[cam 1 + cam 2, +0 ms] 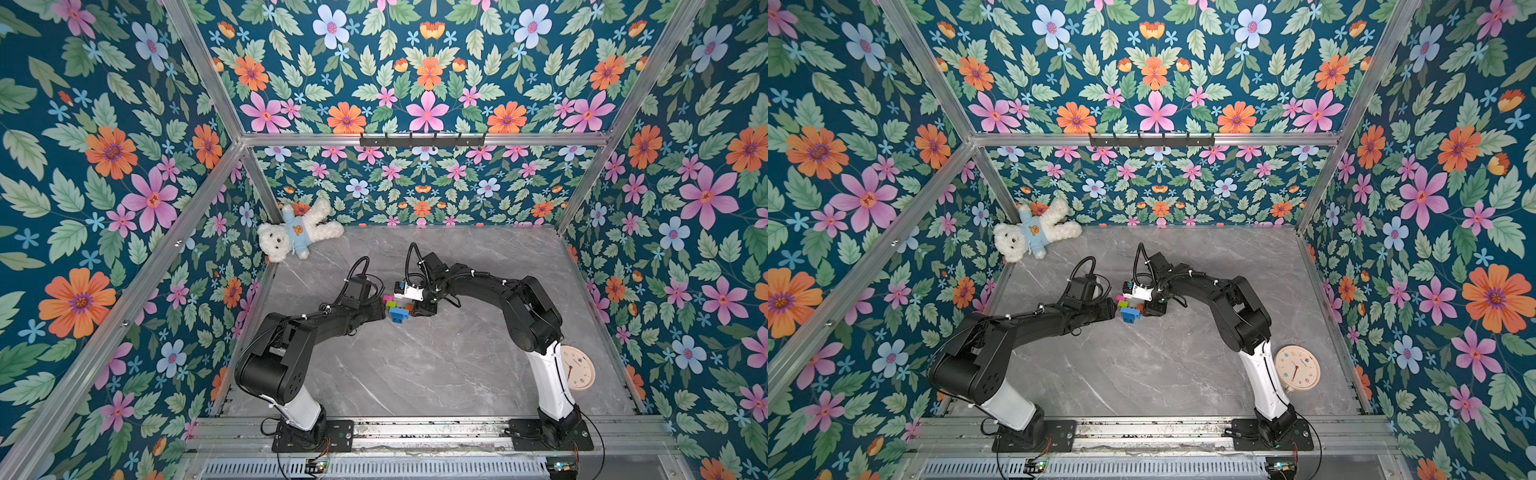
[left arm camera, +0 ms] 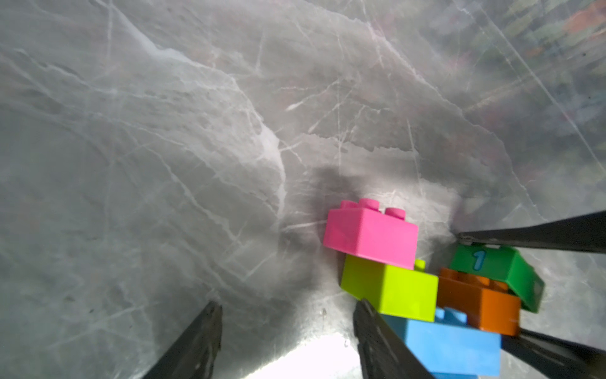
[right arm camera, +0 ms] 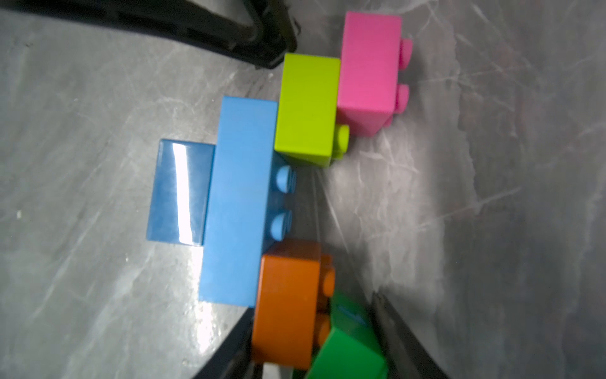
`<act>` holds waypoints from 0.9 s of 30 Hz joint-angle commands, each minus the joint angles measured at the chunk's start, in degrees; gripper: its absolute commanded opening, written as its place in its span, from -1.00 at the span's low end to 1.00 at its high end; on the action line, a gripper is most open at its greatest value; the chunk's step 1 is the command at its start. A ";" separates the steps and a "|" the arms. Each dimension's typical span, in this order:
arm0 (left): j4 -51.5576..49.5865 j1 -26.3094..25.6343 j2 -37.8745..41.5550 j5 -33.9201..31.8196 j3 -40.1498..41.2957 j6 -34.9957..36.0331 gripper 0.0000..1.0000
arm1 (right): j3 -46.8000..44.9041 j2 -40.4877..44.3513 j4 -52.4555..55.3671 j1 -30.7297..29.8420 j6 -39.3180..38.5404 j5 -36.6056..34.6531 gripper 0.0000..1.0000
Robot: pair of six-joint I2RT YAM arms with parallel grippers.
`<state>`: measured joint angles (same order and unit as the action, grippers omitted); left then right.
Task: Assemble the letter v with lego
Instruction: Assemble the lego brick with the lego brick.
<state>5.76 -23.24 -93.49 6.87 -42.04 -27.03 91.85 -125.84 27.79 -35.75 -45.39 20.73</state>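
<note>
Six lego bricks (image 1: 397, 312) on the tabletop (image 1: 436, 365): one pink brick (image 3: 367, 72), one lime brick (image 3: 306, 105), one long light-blue brick (image 3: 239, 203), one dark blue brick (image 3: 178, 192), one orange brick (image 3: 287, 305), one green brick (image 3: 347, 357). One teddy bear (image 1: 297, 235), one clock (image 1: 1297, 367), two robot arms: left arm (image 1: 291, 332), right arm (image 1: 511, 299).

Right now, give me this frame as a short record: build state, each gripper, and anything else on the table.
build: pink brick on lime brick; lime and orange brick on light-blue brick; dark-blue brick under it; lying flat on the table
green brick: tilted against orange, not seated
left gripper: open, empty, beside lime
right gripper: jaws straddle orange and green
others: teddy bear, clock
</note>
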 commanded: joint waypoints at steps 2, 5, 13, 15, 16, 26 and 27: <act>-2.01 0.21 -1.13 0.82 -0.58 0.00 0.31 | 0.33 0.12 2.75 -0.18 -1.28 1.82 0.09; -2.50 0.35 -2.11 0.86 -1.22 0.03 0.30 | 0.30 0.18 3.14 -0.17 -2.24 3.02 0.09; -2.84 0.69 -3.88 1.65 -2.08 0.15 0.28 | -0.27 0.10 2.54 -0.32 -2.46 3.75 0.10; -2.79 0.66 -3.96 1.74 -2.08 0.13 0.27 | -0.37 0.07 1.85 -0.37 -1.72 3.41 0.10; -2.77 0.66 -3.89 1.74 -2.08 0.13 0.27 | -0.44 0.07 1.43 -0.37 -1.22 3.07 0.10; -2.52 0.66 -3.63 2.18 -1.92 0.04 0.26 | -1.33 0.24 -0.11 -0.37 0.20 2.81 0.06; -2.51 0.66 -3.67 2.18 -1.92 0.04 0.26 | -1.33 0.09 -0.14 -0.34 0.30 2.95 0.05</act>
<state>8.21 -22.63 -96.84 8.21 -44.38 -26.81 90.89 -125.84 26.57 -36.03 -45.54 23.53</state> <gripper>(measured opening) 0.631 0.528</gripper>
